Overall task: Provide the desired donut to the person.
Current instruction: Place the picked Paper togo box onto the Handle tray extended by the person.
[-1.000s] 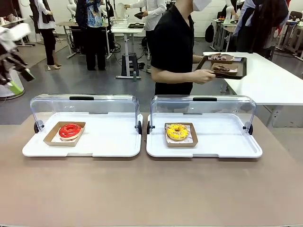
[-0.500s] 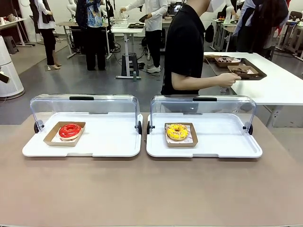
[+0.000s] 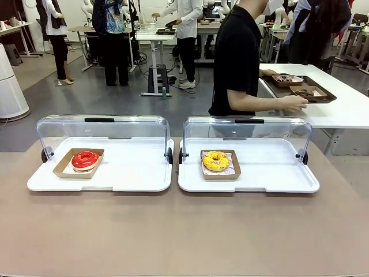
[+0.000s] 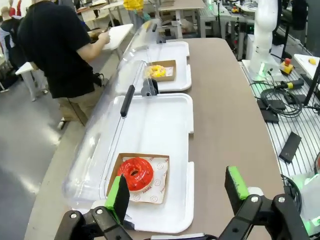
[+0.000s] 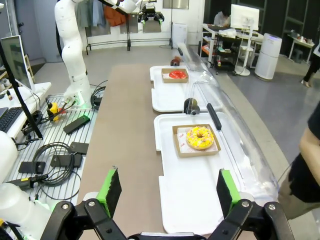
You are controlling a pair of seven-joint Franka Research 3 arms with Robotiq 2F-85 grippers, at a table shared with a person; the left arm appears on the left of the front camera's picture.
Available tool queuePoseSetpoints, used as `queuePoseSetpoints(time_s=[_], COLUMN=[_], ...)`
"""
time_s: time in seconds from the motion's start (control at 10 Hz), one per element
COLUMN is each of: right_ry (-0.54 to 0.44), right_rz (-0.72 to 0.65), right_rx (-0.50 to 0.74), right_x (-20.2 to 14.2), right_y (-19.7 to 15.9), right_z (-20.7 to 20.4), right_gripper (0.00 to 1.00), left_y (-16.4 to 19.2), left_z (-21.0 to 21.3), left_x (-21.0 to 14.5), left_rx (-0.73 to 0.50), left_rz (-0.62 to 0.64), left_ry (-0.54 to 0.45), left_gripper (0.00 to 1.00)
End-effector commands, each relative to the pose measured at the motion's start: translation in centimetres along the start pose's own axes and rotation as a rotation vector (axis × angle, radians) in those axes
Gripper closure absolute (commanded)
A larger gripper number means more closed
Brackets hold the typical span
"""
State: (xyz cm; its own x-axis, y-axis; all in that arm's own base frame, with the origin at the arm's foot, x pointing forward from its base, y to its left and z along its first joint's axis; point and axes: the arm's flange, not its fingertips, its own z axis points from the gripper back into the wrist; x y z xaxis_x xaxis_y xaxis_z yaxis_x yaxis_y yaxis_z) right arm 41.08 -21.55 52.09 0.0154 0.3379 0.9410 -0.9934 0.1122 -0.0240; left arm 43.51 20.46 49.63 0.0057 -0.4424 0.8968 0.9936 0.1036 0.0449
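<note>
On table before us: red donut (image 3: 85, 159) in left tray (image 3: 127, 176), yellow donut (image 3: 215, 160) in right tray (image 3: 271, 176). Our left gripper (image 4: 177, 192) and right gripper (image 5: 169, 192) gape wide, holding nothing. Person (image 3: 237, 57) beyond, turned toward side table (image 3: 340, 104).

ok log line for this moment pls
left claw open | right claw open | red donut, yellow donut untouched | person turned away
</note>
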Motion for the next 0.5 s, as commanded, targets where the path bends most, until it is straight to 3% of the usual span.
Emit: queuePoseSetpoints(time_s=[0.0, 0.4], right_ry=[-0.006, -0.006], right_rz=[0.003, 0.003], right_rx=[0.003, 0.003], right_x=[0.06, 0.06], right_y=[0.0, 0.0], right_z=[-0.02, -0.02], right_gripper=[0.0, 0.0], left_y=[-1.81, -2.69], left_z=[-1.44, -1.32], left_x=[0.49, 0.91], left_rx=[0.073, 0.112], left_rz=[-0.009, 0.01], left_ry=[-0.026, -0.063], left_gripper=[0.0, 0.0])
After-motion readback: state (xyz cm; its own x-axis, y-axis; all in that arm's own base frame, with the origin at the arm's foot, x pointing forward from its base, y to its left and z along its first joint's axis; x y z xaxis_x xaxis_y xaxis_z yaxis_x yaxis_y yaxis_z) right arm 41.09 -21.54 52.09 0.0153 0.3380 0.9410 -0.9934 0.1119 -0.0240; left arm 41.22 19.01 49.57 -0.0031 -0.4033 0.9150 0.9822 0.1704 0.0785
